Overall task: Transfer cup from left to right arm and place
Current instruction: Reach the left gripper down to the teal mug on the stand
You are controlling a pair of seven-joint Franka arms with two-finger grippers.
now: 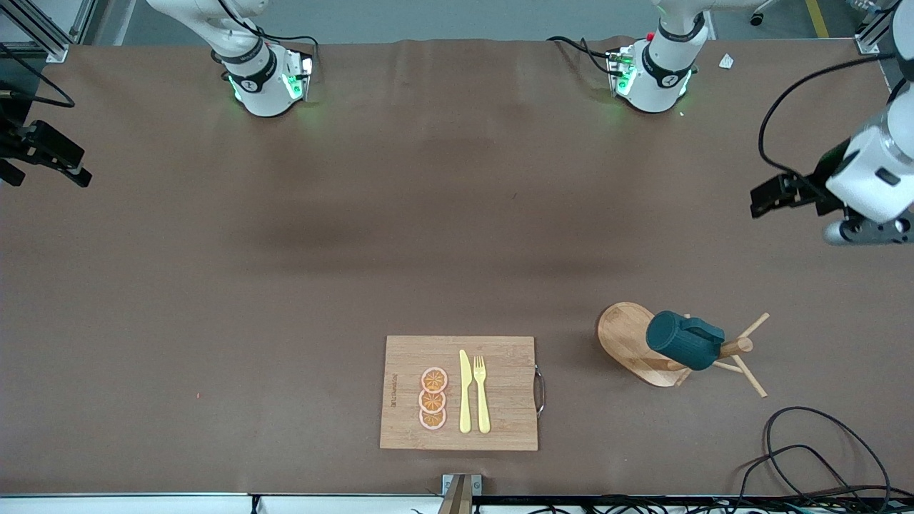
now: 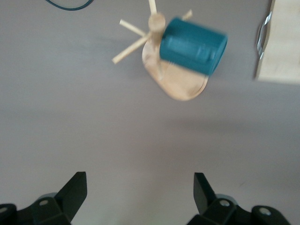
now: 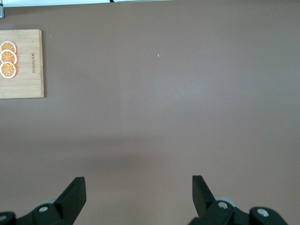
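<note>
The dark teal ribbed cup (image 1: 678, 341) hangs sideways on a peg of a wooden mug tree (image 1: 625, 335), near the front camera toward the left arm's end of the table. In the left wrist view the cup (image 2: 192, 44) and the tree (image 2: 176, 82) show well ahead of my left gripper (image 2: 140, 192), which is open and empty. In the front view my left gripper (image 1: 762, 201) hangs over the table's edge at the left arm's end, well apart from the cup. My right gripper (image 1: 71, 168) is over the table's edge at the right arm's end; it (image 3: 139, 194) is open and empty above bare table.
A wooden cutting board (image 1: 500, 414) lies near the front edge at mid-table, with three orange slices (image 1: 433, 398), a yellow knife (image 1: 465, 392) and a yellow fork (image 1: 482, 392) on it. The board also shows in the right wrist view (image 3: 28, 84). Black cables (image 1: 807, 457) lie near the mug tree.
</note>
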